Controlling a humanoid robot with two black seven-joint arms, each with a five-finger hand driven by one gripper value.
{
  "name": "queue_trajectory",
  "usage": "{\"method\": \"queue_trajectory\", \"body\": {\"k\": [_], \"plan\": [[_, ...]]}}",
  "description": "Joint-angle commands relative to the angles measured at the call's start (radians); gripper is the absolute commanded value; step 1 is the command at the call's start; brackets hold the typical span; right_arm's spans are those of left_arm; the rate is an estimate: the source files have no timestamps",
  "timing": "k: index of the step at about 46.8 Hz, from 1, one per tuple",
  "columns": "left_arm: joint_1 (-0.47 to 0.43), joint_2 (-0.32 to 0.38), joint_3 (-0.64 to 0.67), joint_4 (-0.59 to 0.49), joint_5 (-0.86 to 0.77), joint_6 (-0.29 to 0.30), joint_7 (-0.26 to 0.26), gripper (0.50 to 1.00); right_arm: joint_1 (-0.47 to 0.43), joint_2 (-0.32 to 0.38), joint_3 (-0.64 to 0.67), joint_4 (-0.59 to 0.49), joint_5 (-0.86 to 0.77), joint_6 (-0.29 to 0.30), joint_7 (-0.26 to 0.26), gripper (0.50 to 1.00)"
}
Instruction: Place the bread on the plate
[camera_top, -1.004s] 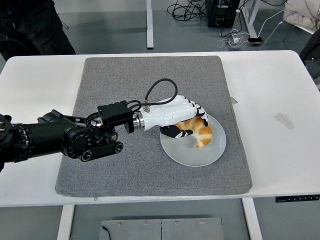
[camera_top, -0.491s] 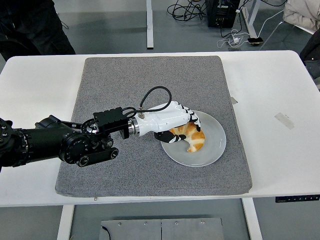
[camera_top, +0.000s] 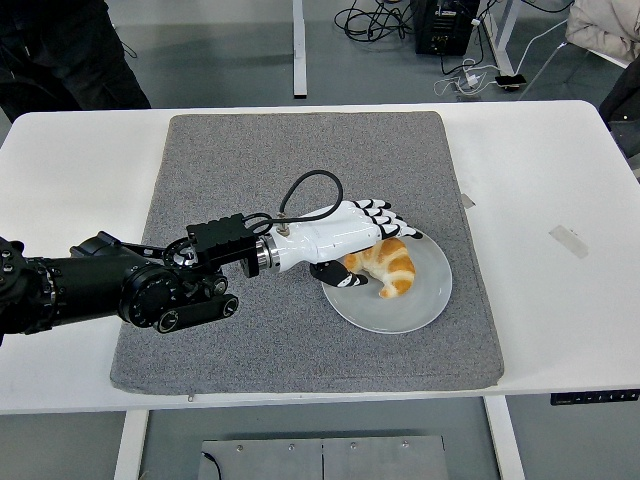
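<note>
A golden croissant-shaped bread (camera_top: 389, 267) lies on the round grey plate (camera_top: 425, 297), which sits on the grey mat right of centre. My left hand (camera_top: 375, 240), white with black fingertips, hovers at the plate's left rim just above and left of the bread. Its fingers (camera_top: 392, 223) are spread out flat over the bread's top edge and the thumb sits below by the bread's left end, holding nothing. The black left arm reaches in from the left edge. The right arm does not show.
A grey felt mat (camera_top: 250, 170) covers the middle of the white table (camera_top: 550, 180). A small strip of tape (camera_top: 568, 241) lies on the table to the right. A person in dark clothes (camera_top: 60, 50) stands at the top left. Cables lie on the floor behind.
The fingers that were curled over the bread have spread open, letting it go onto the plate. The hand drew back slightly leftward, and the bread now shows more fully.
</note>
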Motion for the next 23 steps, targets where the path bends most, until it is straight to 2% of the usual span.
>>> {"method": "queue_trajectory", "body": {"k": [1, 5, 13, 17, 23], "plan": [[-0.004, 0.007, -0.003, -0.007, -0.001, -0.004, -0.038, 0.961, 0.0, 0.0, 0.0, 0.0, 0.0, 0.0, 0.0, 1.0], [-0.014, 0.013, -0.003, -0.019, -0.003, -0.011, -0.069, 0.963, 0.0, 0.0, 0.0, 0.0, 0.0, 0.0, 0.0, 1.0], [-0.04, 0.059, -0.015, -0.083, -0.027, -0.011, -0.078, 0.963, 0.0, 0.0, 0.0, 0.0, 0.0, 0.0, 0.0, 1.0], [-0.045, 0.104, -0.07, -0.129, -0.075, -0.012, -0.12, 0.963, 0.0, 0.0, 0.0, 0.0, 0.0, 0.0, 0.0, 1.0], [-0.039, 0.159, -0.176, -0.155, -0.118, -0.014, -0.12, 0.961, 0.0, 0.0, 0.0, 0.0, 0.0, 0.0, 0.0, 1.0]]}}
